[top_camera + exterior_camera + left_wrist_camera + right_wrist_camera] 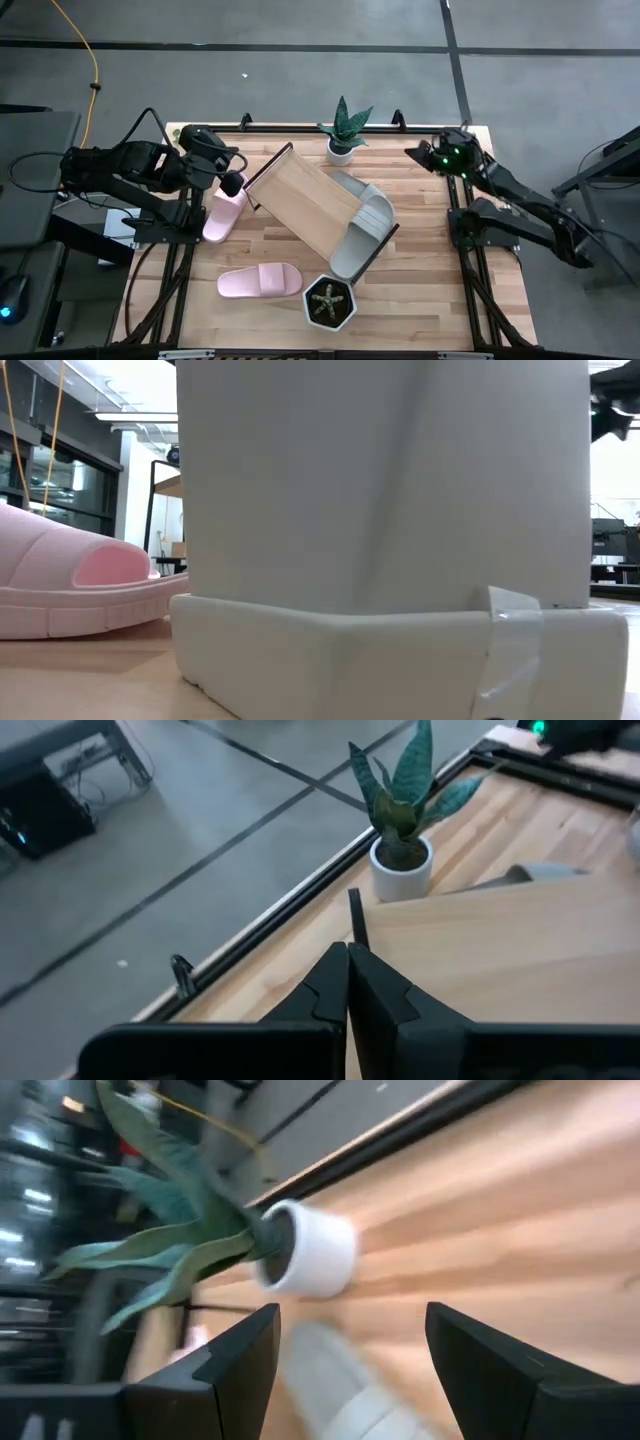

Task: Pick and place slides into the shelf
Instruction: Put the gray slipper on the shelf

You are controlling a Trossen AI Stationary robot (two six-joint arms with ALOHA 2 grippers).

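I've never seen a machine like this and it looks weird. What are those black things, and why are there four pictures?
The black things are two robot arms with fingers for grabbing. One picture looks straight down from above, one sits low on the table, and one camera rides on each arm's wrist.

On the wooden butcher-block table lies a light wooden shelf board with thin black end frames, turned at an angle. Two grey-beige ribbed slides sit at one end of it. One pale pink ribbed slide lies loose on the table, and another pink slide is beside the left arm. There are also a spiky green plant in a round white pot and a small plant in a white six-sided pot.

The left gripper has its fingers shut, empty, by the shelf's corner. The right gripper is open, holding nothing.
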